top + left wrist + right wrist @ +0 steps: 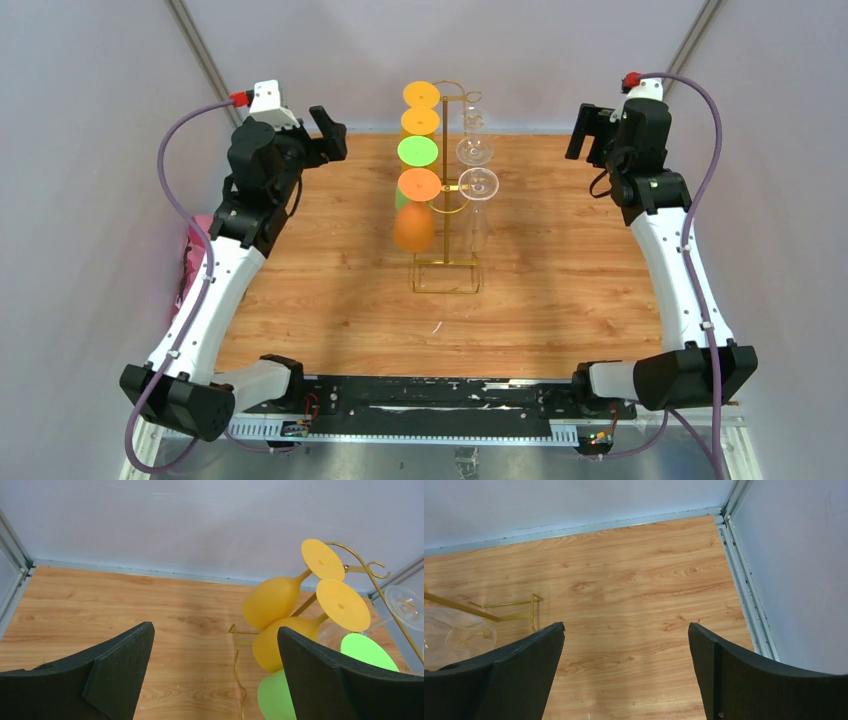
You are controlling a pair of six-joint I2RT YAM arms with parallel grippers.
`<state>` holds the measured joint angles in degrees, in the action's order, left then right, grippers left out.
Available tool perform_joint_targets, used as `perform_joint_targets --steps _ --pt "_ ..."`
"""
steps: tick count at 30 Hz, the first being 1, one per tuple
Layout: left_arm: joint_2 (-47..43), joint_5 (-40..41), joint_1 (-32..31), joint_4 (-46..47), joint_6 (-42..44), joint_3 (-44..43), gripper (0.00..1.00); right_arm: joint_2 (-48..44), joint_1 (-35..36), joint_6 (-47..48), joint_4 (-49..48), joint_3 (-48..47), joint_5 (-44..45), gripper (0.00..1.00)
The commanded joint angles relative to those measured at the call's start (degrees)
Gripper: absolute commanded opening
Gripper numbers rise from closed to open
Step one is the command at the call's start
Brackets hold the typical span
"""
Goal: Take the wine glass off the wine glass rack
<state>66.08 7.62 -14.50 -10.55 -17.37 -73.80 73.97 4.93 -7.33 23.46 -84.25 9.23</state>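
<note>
**Both grippers spread wide, loaded rack standing between them**

Lowest in the overhead frame: black mounting rail (430, 392) with both arm bases, outer elbows wholly in view near the bottom corners. Just above, bare wood of the table (320, 310).

At mid-frame, upright on its rectangular wire base: wine glass rack (446, 262), gold, well apart from either arm. Hung upside down along its left side: coloured wine glasses (413, 226), one orange bowl lowest, then a column of orange and green foot discs with most of the bowls hidden beneath. Along its right side: clear wine glasses (478, 186), faint against wood and wall, hard to count. Hooks too thin to trace from above.

Upper left of the overhead frame: left gripper (335, 135), jaws wide, empty. From its wrist camera, fingers (120, 675) cut off by the bottom edge, the right-hand one covering part of a green bowl and an orange one; a clear glass clipped at the right edge.

Upper right: right gripper (592, 130), side-on, gap unreadable from overhead; settled by its wrist camera, pads (749, 680) far apart with only wood between. Lower left of that view: a clear bowl partly behind the left pad, a corner of the gold base beyond.

Farthest: grey back wall (440, 40).
</note>
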Motion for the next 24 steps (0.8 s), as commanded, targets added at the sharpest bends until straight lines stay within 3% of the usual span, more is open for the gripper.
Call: perform_joint_targets --steps 1,6,10,13,18,20,21,24 --pt "0.0 -1.5 -0.3 2.1 -1.4 1.0 1.0 -0.6 1.0 -0.4 -1.0 0.1 -0.2 0.99" --pt "1.4 -5.7 -0.2 5.2 -6.6 2.1 1.0 -2.9 1.0 -1.0 -5.6 4.5 -4.2 0.99" --pt "3.2 -11.3 -0.2 4.8 -4.7 0.6 1.0 -5.2 1.0 -1.9 -8.3 7.8 -7.4 1.0" --pt "3.8 -9.4 -0.2 2.8 -4.7 -0.7 1.0 -6.5 1.0 -2.6 -8.4 8.3 -7.0 0.99" --pt "1.3 -11.3 -0.2 11.0 -8.1 5.5 0.84 -8.9 1.0 -6.2 -7.8 10.5 -3.6 0.99" --pt "0.0 -12.0 -0.2 13.3 -10.9 7.9 0.88 -9.5 1.0 -9.8 -4.4 10.5 -2.3 0.99" --pt "-0.5 -12.8 -0.2 13.1 -12.1 8.4 0.94 -10.0 1.0 -10.8 -3.5 11.4 -4.1 0.99" --pt "-0.1 -15.6 -0.2 8.2 -12.2 7.1 0.97 -12.2 1.0 -13.3 -4.4 14.9 -13.0 0.9"
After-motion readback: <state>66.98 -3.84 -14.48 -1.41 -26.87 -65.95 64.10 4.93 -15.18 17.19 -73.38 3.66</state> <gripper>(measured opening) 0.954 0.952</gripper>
